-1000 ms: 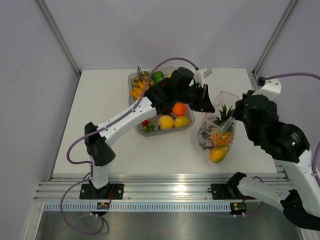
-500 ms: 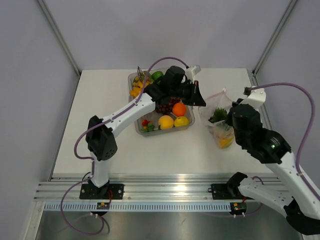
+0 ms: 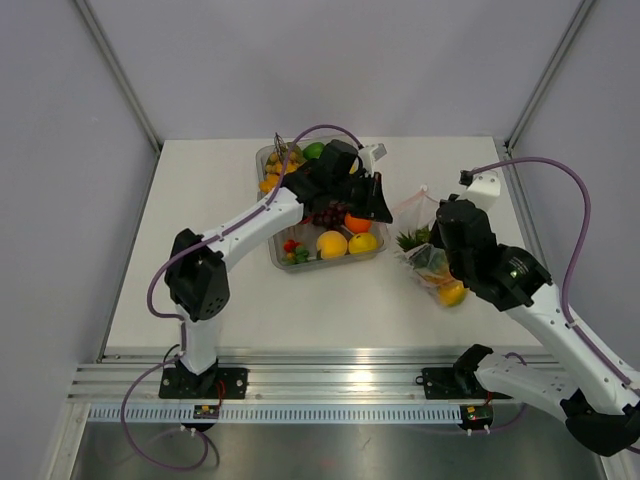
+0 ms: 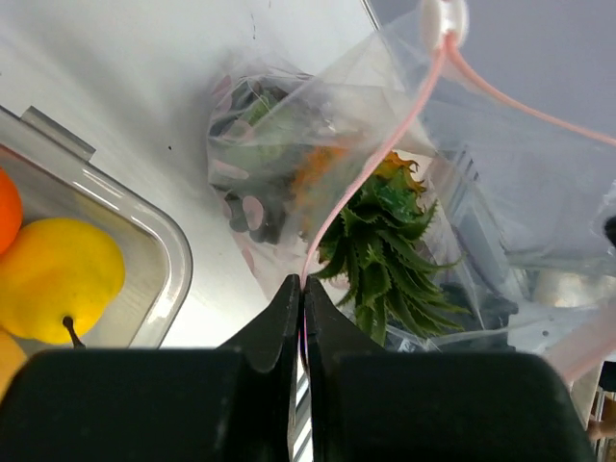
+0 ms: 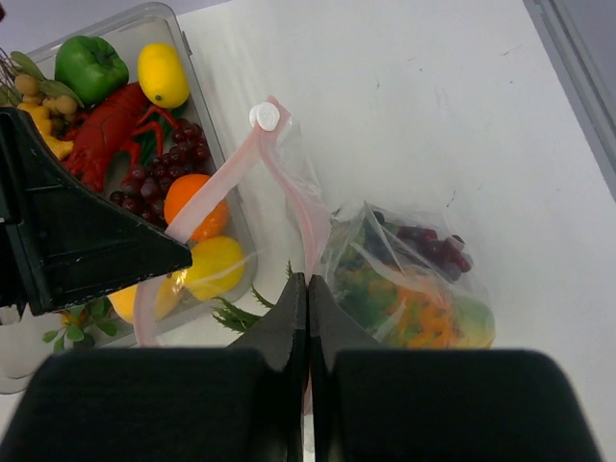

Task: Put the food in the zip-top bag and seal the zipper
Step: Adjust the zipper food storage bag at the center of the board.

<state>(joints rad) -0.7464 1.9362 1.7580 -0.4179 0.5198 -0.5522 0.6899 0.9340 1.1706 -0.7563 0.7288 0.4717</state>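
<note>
The zip-top bag (image 3: 432, 264) hangs just right of the tray, holding grapes, green leaves and orange and yellow food (image 5: 423, 298). Its pinkish-red zipper (image 4: 385, 144) is stretched between both grippers, with a white slider (image 5: 263, 116) at the far corner. My left gripper (image 4: 301, 286) is shut on one end of the zipper, over the tray's right edge (image 3: 383, 210). My right gripper (image 5: 308, 281) is shut on the zipper just above the bag's body (image 3: 430, 243). More food lies in the tray: an orange (image 5: 188, 197), lemons (image 5: 162, 75), grapes and a green pepper (image 5: 91, 67).
The rigid clear tray (image 3: 276, 262) stands at the table's middle back, under the left arm. The table's right edge and a frame post (image 3: 520, 165) are close behind the right arm. The aluminium rail (image 3: 320, 380) runs along the near edge.
The right arm has swung left and forward, carrying the bag toward the tray. The left gripper has drawn back left over the tray, still holding the zipper.
</note>
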